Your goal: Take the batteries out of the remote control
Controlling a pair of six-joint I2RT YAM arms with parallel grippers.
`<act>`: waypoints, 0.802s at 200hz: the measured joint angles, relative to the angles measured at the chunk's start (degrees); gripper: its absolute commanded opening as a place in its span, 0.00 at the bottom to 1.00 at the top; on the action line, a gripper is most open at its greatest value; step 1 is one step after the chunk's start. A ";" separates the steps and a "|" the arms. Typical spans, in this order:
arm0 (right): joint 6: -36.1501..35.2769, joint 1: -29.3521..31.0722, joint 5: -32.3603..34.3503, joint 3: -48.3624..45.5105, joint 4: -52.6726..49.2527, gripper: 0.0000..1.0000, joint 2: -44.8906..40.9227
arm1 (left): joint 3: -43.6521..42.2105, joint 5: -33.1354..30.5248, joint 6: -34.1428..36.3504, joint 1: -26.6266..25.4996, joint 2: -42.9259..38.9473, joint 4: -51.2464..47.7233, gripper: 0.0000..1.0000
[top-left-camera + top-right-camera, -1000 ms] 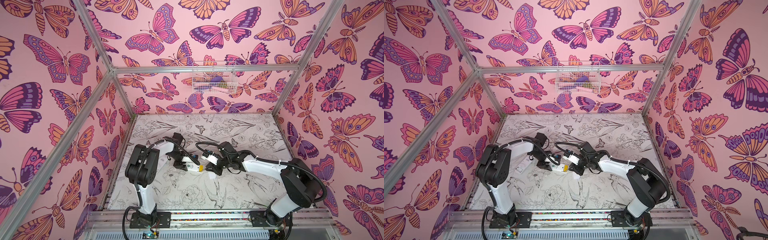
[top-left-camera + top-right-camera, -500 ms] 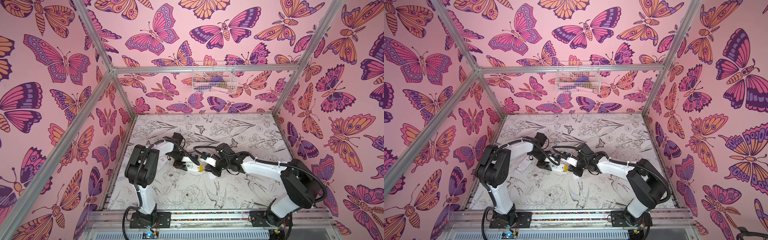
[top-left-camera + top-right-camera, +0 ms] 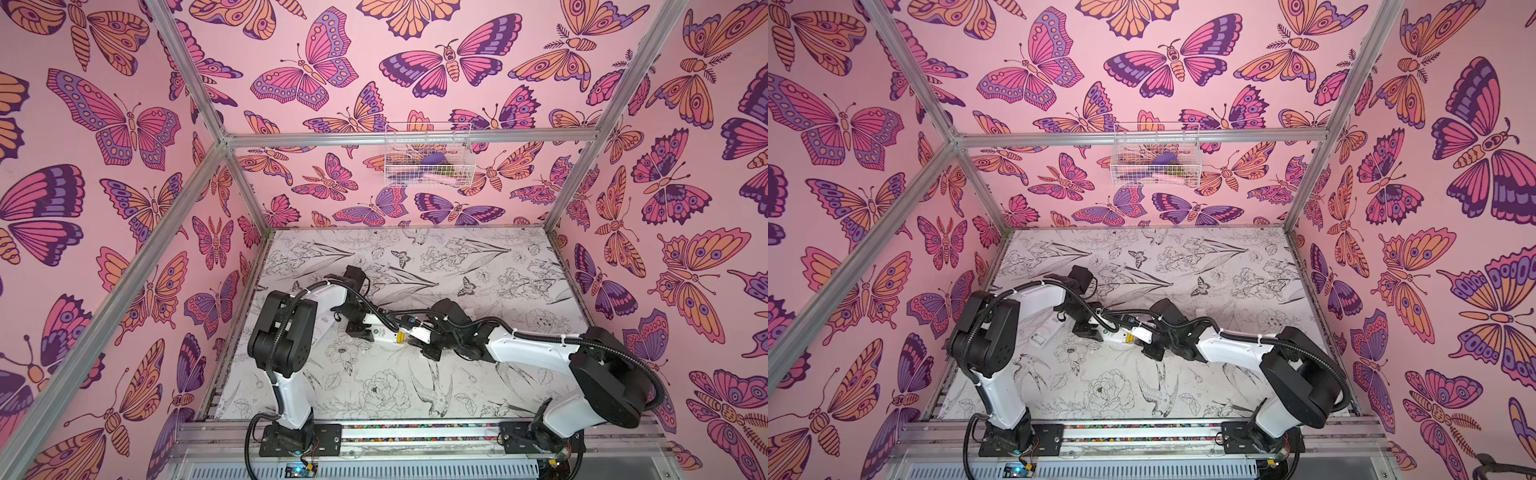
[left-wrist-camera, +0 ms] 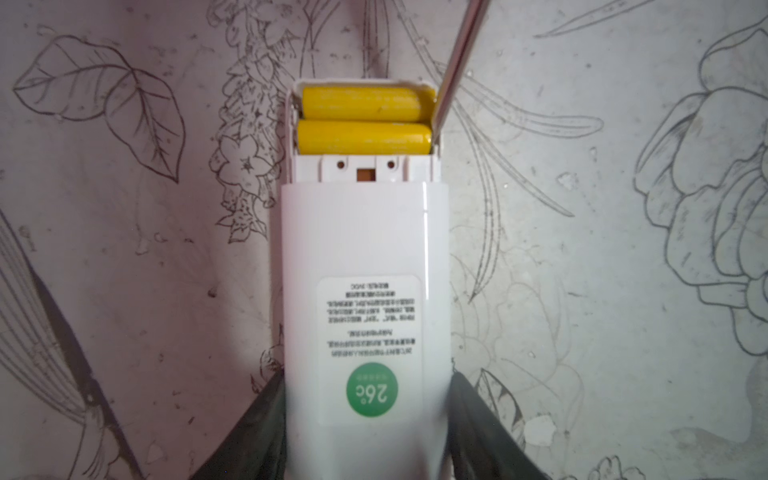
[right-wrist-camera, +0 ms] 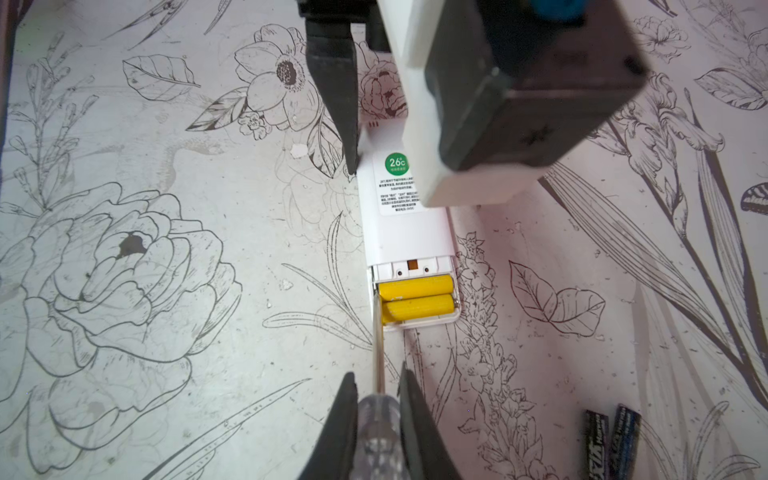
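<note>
Two bright yellow cylindrical batteries (image 5: pixel 417 288) sit in the uncovered end bay of the white plastic remote control (image 4: pixel 365 249), which the left gripper (image 4: pixel 368 419) clamps by its sides, fingers part-spread. The right gripper (image 5: pixel 380 411), pinched tight around a clear-handled metal screwdriver (image 5: pixel 377 345), has the tip at the batteries' end: prying is in hand, and it calls for a gentle upward lever. Whether the tip is under one is hidden; two black batteries (image 5: pixel 623 440) nearby are cut off.

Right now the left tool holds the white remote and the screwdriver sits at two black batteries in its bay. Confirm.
Wrong colour: the two batteries in the bay are yellow, as the left wrist view shows. The left tool holds the white remote; the screwdriver sits at them.
</note>
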 measured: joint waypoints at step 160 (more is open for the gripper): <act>-0.15 -0.52 7.02 -1.70 5.60 0.00 -3.52 | -0.48 -0.09 0.22 -0.24 -0.28 0.52 0.40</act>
